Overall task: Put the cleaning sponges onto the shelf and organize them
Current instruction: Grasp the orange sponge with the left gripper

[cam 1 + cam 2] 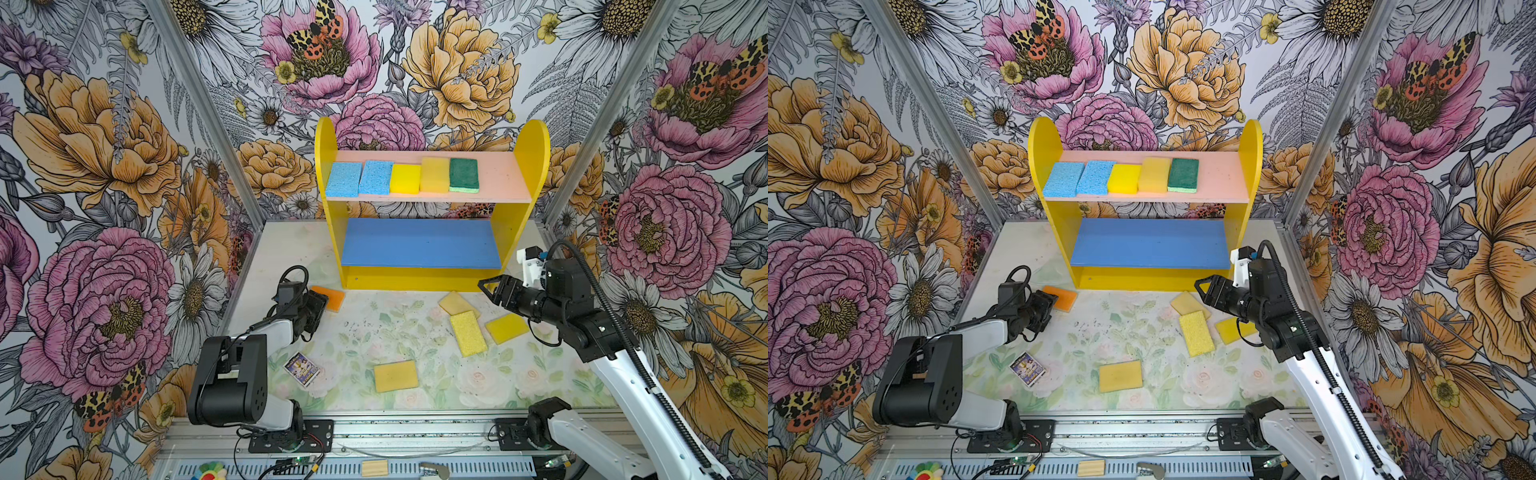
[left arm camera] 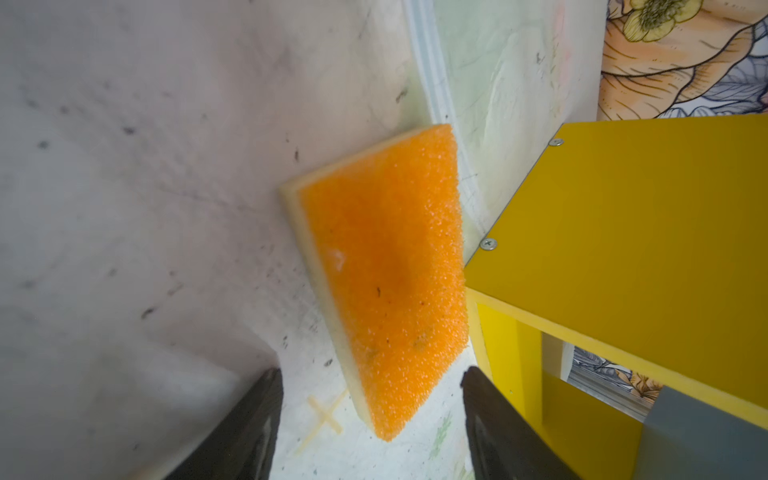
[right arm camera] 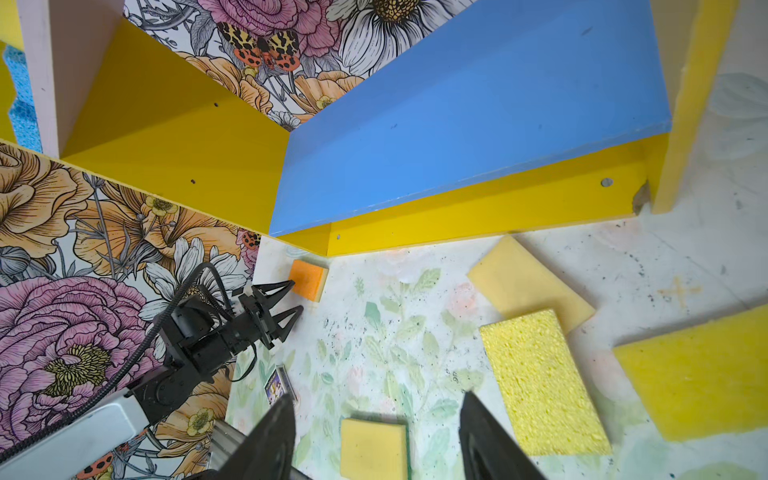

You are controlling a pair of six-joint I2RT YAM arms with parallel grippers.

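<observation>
Floral-wallpapered walls [image 1: 104, 166] enclose a scuffed, pale floral tabletop [image 1: 395, 332]. At its back stands the shelf [image 1: 536, 166], with 5 cleaning sponges [image 1: 405, 178] in a row on its pink board [image 1: 498, 178]. 4 yellow sponges [image 1: 468, 332] lie on the tabletop. The left gripper [image 3: 296, 296], jaws apart, faces an orange sponge [image 1: 332, 297] beside the shelf's foot. The right gripper [image 1: 488, 291], also spread and empty, hangs near the yellow sponges.
</observation>
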